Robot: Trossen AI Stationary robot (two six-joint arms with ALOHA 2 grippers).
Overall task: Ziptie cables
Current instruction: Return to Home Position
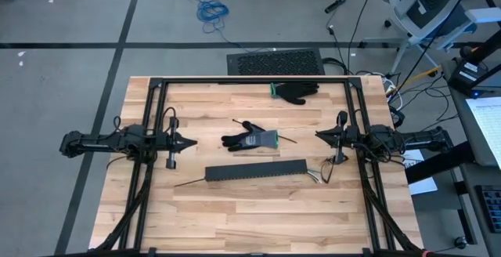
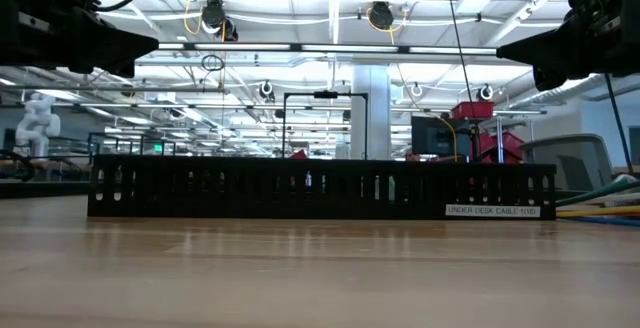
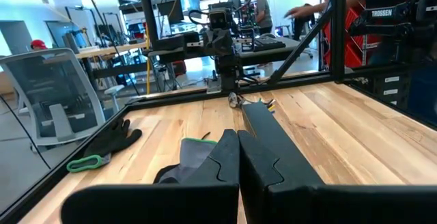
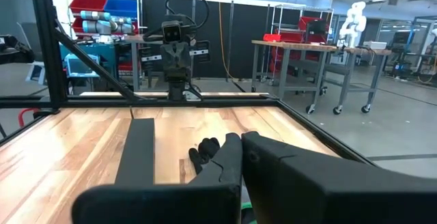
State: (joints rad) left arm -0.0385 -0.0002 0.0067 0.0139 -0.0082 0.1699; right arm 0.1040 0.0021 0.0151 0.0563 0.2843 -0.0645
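Left pincer (image 1: pixel 190 142) at 9 o'clock, right pincer (image 1: pixel 321 135) at 3, both pressed together, empty. Seems not yet begun: cables (image 1: pixel 317 173) inside closed black cable duct (image 1: pixel 255 171) at 6 o'clock, ends peeking out; ziptying still to do.

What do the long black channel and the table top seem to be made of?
The channel looks like matte black plastic: thin slotted walls, a printed label. The table top looks like light wood, probably varnished: joined planks with visible grain and a soft sheen.
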